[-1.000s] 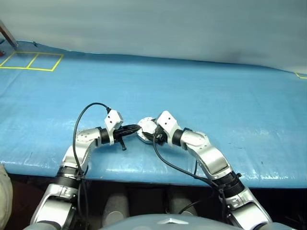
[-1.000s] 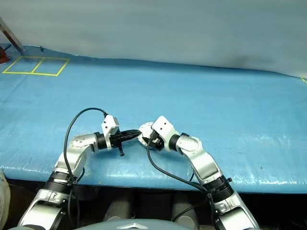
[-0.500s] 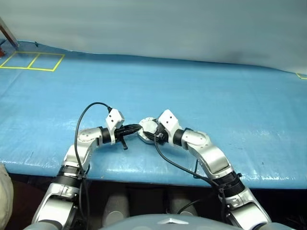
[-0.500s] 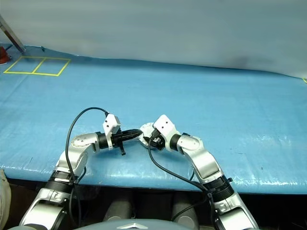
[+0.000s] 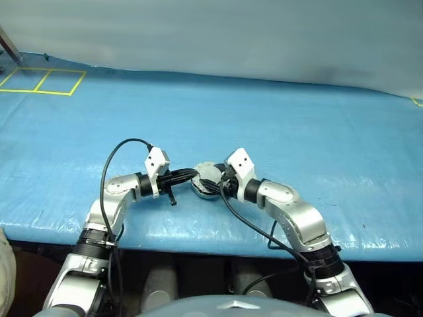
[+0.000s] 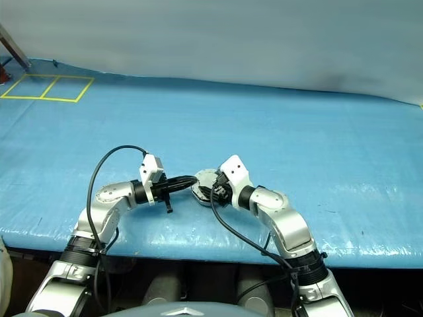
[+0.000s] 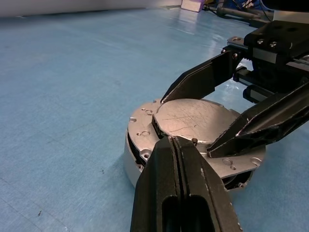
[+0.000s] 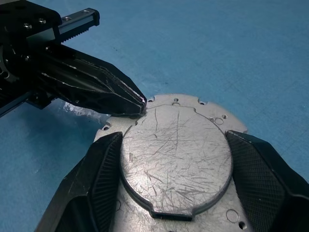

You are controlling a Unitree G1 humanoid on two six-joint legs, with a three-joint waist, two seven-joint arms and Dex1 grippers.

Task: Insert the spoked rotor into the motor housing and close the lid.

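The lid is a round silver plate with a scratched, raised grey centre. It lies on the motor housing, whose wall shows beneath it with a dark gap between. The stack rests on the blue table near its front edge. My right gripper is partly open over the lid, one finger on each side of the raised centre. From the other side, my left gripper is shut, its tip touching the lid's rim. The spoked rotor is hidden.
Blue sheeting covers the table, which stretches wide behind and to both sides of the arms. Yellow taped squares mark the far left corner. The table's front edge runs just below the grippers.
My right wrist has rolled with the lid still between its fingers, and its forearm has swung slightly outward. The left gripper keeps its tip at the rim.
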